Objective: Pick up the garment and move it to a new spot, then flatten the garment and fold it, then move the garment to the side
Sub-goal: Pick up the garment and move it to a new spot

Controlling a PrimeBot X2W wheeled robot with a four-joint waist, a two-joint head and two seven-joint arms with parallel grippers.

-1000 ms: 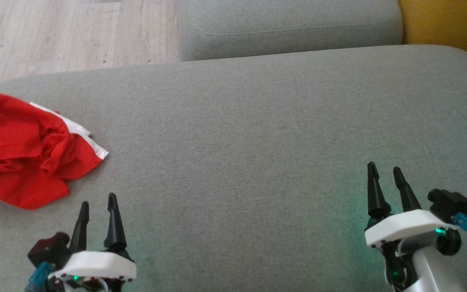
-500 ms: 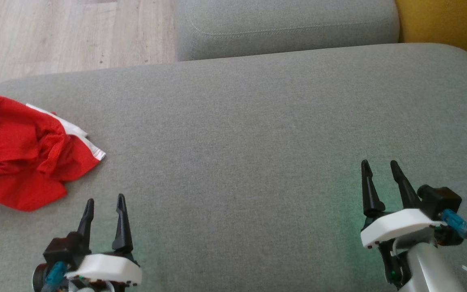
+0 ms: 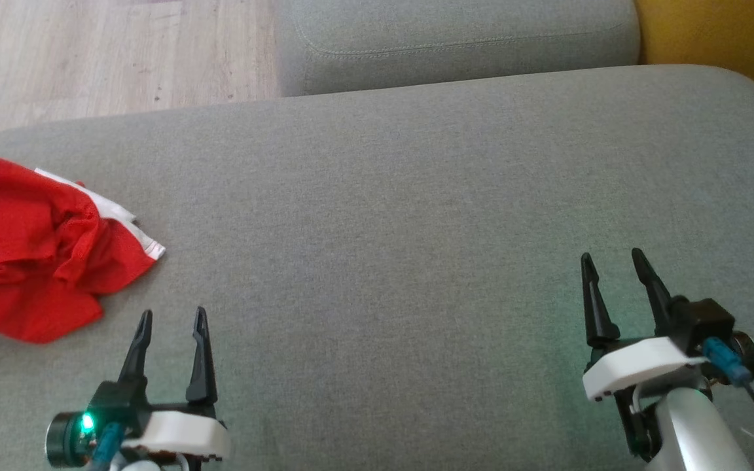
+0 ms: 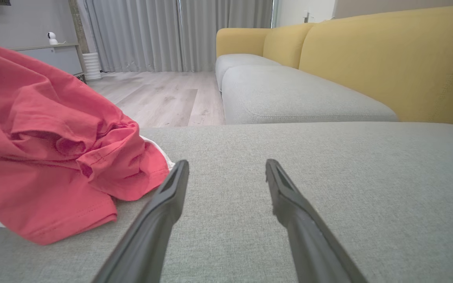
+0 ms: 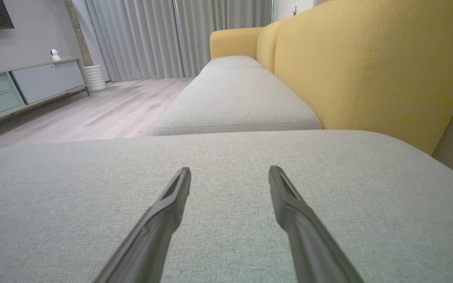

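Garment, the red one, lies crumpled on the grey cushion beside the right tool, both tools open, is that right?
No. The garment lies crumpled on the grey cushion beside the left tool, not the right tool, as the head view shows. Both tools are open.

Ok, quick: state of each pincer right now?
Left pincer: open, empty, not touching the red garment.
Right pincer: open, empty.

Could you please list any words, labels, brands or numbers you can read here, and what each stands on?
There is no readable text. The crumpled red garment shows no print where visible; the grey cushion, yellow backrest, left end effector and right end effector bear no legible marking.
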